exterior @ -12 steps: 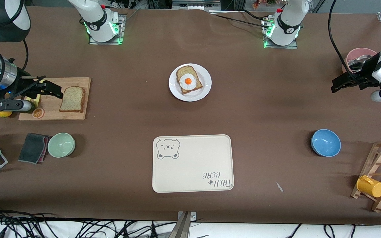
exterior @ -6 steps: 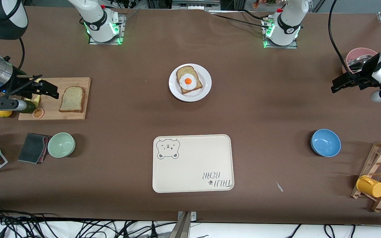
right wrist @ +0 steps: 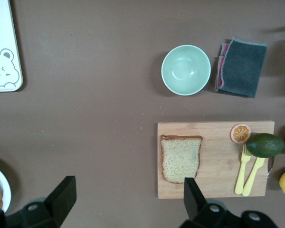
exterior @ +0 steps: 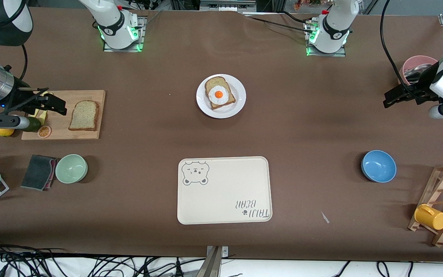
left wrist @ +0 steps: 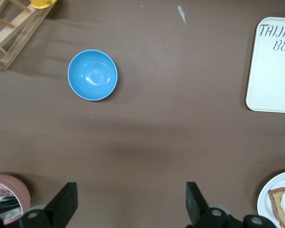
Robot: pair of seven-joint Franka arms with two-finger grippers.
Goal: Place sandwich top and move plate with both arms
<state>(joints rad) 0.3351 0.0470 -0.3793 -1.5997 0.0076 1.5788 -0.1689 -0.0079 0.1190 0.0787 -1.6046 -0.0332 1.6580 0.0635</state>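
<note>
The sandwich top (exterior: 85,115), a plain tan bread slice, lies flat on a wooden cutting board (exterior: 62,130) near the right arm's end of the table; the right wrist view shows the slice (right wrist: 180,158) too. My right gripper (exterior: 60,105) hangs open and empty over the board, beside the slice, its fingers (right wrist: 194,192) wide apart. The white plate (exterior: 202,104) sits mid-table and carries a bread slice with a fried egg (exterior: 219,94). Near the other end of the table my left gripper (exterior: 387,99) hovers over bare cloth, open and empty (left wrist: 130,197).
A cream bear tray (exterior: 224,190) lies nearer the camera than the plate. A blue bowl (exterior: 378,165), a pink bowl (exterior: 417,63) and a wooden rack with a yellow mug (exterior: 431,216) stand toward the left arm's end. A green bowl (exterior: 71,168) and grey cloth (exterior: 39,172) lie by the board.
My right gripper has drawn back a little from the bread slice toward the right arm's end of the table. My left gripper has shifted only slightly. Both stay open.
</note>
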